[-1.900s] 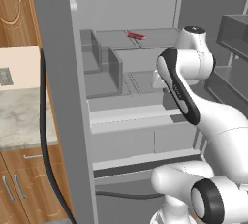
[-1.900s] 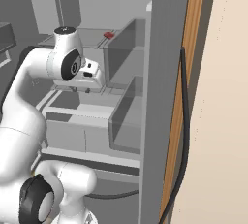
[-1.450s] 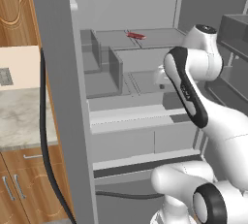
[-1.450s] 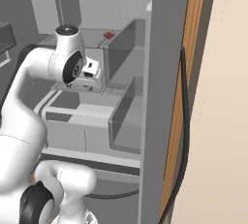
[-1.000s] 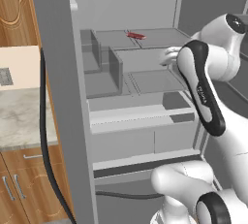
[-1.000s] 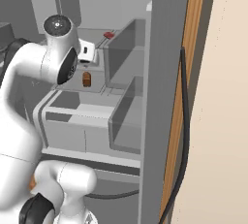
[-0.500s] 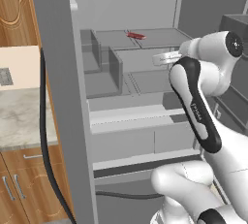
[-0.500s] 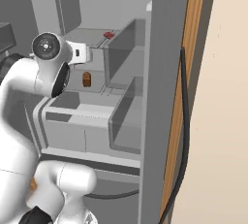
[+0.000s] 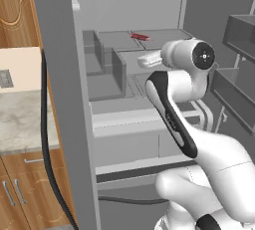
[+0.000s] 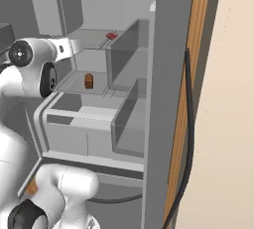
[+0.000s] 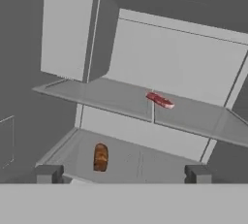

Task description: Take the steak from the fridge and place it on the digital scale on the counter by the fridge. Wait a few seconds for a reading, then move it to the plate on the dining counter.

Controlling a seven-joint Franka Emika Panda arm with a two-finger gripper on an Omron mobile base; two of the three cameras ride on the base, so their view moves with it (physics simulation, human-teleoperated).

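Leftmost in the left base view, the counter (image 9: pixel 22 119) shows as a marbled top over brown cabinets, with a small grey fitting on the wall above it at the frame's left edge, too cropped to name. Right of it the fridge (image 9: pixel 60 74) stands open. On its upper shelf, in the upper middle of the frame, lies the steak (image 9: pixel 140 37), flat and red. Right of centre the white arm bends, its hand reaching toward the shelves.

Across in the right base view, the steak (image 10: pixel 111 35) sits upper centre-left, with a small brown object (image 10: pixel 89 81) on the shelf below it.

Looking along the gripper (image 11: pixel 123 173), its two dark tips stand wide apart at the bottom, holding nothing. The steak (image 11: pixel 160 100) lies ahead, centre-right; the brown object (image 11: pixel 100 157) lower left.

No legible writing anywhere.
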